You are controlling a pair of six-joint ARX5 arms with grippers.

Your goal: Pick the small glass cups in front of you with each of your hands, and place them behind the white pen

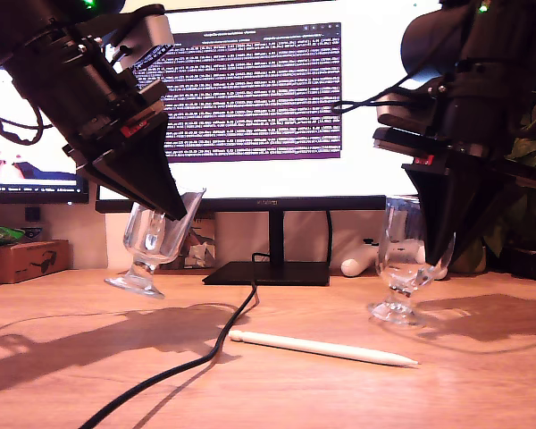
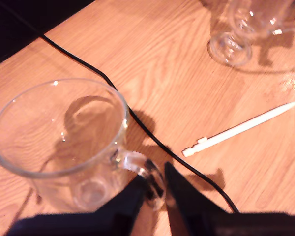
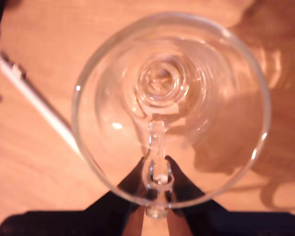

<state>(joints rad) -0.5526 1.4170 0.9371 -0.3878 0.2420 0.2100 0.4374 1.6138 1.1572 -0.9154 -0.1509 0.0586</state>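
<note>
Two small glass cups and a white pen (image 1: 322,348) are on the wooden desk. In the exterior view's left, my first gripper (image 1: 174,210) is shut on the handle of the first cup (image 1: 156,241), which hangs tilted just above the desk. The first wrist view shows that cup (image 2: 59,132) with the gripper (image 2: 155,172) pinching its handle, the pen (image 2: 241,129) beyond. In the exterior view's right, my second gripper (image 1: 438,255) is shut on the handle of the upright second cup (image 1: 402,268), its base at or barely off the desk. Its wrist view looks down into this cup (image 3: 172,98), gripper (image 3: 157,167) on the handle, pen (image 3: 34,101) beside it.
A black cable (image 1: 223,335) runs from the monitor stand (image 1: 268,273) toward the front, passing the pen's blunt end. A monitor (image 1: 250,89) stands behind. A white controller (image 1: 357,259) and a cardboard box (image 1: 27,259) sit at the back.
</note>
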